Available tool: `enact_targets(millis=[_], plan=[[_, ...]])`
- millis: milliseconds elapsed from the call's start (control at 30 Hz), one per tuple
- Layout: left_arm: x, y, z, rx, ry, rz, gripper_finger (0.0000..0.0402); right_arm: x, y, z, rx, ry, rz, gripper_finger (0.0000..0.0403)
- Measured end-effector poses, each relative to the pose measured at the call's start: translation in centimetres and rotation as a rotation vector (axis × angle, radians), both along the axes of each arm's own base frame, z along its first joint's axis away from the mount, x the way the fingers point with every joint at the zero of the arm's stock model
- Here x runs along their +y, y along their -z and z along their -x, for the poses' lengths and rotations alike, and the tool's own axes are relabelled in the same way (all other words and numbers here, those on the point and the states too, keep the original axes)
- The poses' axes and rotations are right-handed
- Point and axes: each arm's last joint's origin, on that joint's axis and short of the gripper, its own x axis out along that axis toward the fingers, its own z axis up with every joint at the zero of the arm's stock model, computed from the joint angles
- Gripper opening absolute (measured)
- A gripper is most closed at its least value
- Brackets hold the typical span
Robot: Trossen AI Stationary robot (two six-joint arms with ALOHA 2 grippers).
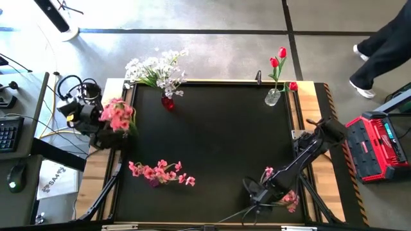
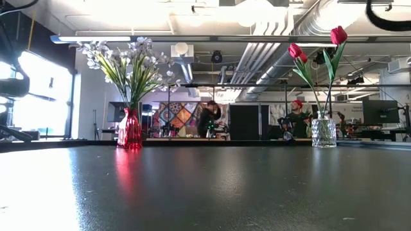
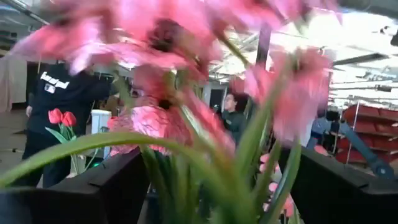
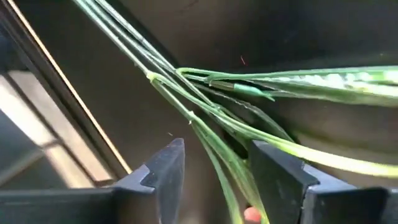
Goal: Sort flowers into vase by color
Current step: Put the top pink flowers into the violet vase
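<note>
Right gripper (image 4: 214, 177) sits at the table's (image 1: 218, 141) near right corner, fingers apart around green stems (image 4: 205, 127). Left gripper (image 3: 211, 186), spread wide, holds pink flowers (image 1: 117, 115) at the left edge. Writing on the white package at left and on a person's dark shirt.

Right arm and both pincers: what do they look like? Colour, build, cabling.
Right arm: dark, slim jointed links, black throughout, no markings legible from above. Right pincer: two matte black flat fingers with angular, tapered tips. Left pincer: the same dark blocky fingers, with a small notch on the upper edge. Left arm: black, with looped black cables beside its wrist.
</note>
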Motion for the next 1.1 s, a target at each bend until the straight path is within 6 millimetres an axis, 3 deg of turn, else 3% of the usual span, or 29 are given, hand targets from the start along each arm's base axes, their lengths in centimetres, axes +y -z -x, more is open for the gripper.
enact_targets(millis=[400,767,867,1100], plan=[[-1.8,0.6,-0.9,0.079,0.047,0.054,0.0321,-0.2,0.3,0.3,-0.077,-0.035,0.125,0.0143],[-1.5,0.1,-0.9,0.062,-0.003,0.109,0.0318,-0.8,0.3,-0.7,-0.088,0.103,0.136,0.0052],[-1.4,0.1,-0.9,0.069,-0.024,0.115,0.0299,-1.0,-0.2,-1.6,-0.146,0.174,0.151,0.0044],[-1.3,0.1,-0.9,0.078,-0.067,0.096,0.0219,-1.2,-3.7,-4.5,-0.345,0.300,0.246,0.0046]])
